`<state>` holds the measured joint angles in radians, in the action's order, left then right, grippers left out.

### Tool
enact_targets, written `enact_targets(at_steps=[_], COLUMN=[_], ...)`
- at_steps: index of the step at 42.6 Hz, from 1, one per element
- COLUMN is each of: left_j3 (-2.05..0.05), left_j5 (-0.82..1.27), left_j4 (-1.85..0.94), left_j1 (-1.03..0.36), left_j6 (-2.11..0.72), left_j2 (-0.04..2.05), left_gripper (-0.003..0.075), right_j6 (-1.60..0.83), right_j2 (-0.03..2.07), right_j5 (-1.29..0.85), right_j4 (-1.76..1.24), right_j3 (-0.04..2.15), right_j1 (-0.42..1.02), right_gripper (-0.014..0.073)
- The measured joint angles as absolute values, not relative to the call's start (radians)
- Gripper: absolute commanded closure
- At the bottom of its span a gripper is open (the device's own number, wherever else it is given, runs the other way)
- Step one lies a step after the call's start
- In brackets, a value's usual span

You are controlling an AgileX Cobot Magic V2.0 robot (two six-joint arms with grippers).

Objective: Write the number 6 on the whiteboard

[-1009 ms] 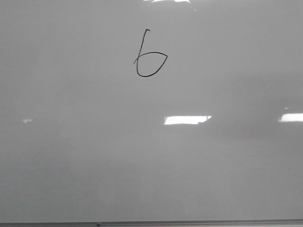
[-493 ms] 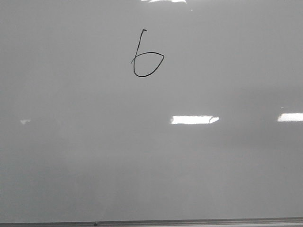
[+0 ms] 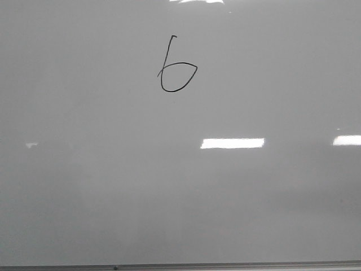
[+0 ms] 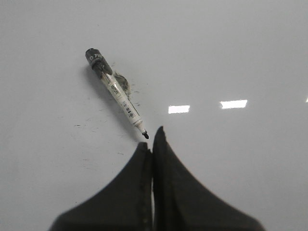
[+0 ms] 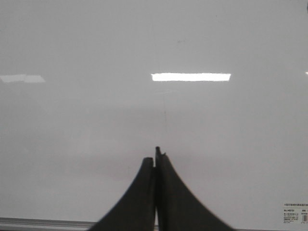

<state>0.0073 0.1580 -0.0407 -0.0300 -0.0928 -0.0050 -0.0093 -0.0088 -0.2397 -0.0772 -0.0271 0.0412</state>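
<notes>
The number 6 (image 3: 175,65) is drawn in thin black line on the upper middle of the whiteboard (image 3: 180,197), which fills the front view. No gripper shows in the front view. In the left wrist view an uncapped black-tipped marker (image 4: 118,94) lies flat on the whiteboard (image 4: 240,57), its tip pointing at my left gripper (image 4: 151,137). The left jaws are pressed together and hold nothing, just short of the marker tip. My right gripper (image 5: 155,158) is shut and empty over bare whiteboard (image 5: 96,120).
A thin grey frame strip (image 3: 225,265) runs along the board's near edge, and it shows in the right wrist view (image 5: 38,222) too. A small printed label (image 5: 295,211) sits near that edge. Faint ink smudges (image 4: 127,84) surround the marker. Bright rectangles are light reflections (image 3: 232,143).
The 6 and the light reflections shift a few pixels sideways between the front frames. Nothing is taken hold of or let go.
</notes>
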Motion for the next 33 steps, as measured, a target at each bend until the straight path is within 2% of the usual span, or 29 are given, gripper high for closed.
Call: enact_targets(at_steps=[33], left_j3=[0.007], left_j5=[0.158], left_j4=[-0.041], left_j1=[-0.03], left_j6=[-0.093], left_j2=[-0.005], left_gripper=[0.0741], right_j6=[-0.007], right_j2=[-0.009], right_j5=[-0.24], right_j4=[-0.066], right_j3=[-0.027], right_j1=[0.041], right_gripper=[0.0662])
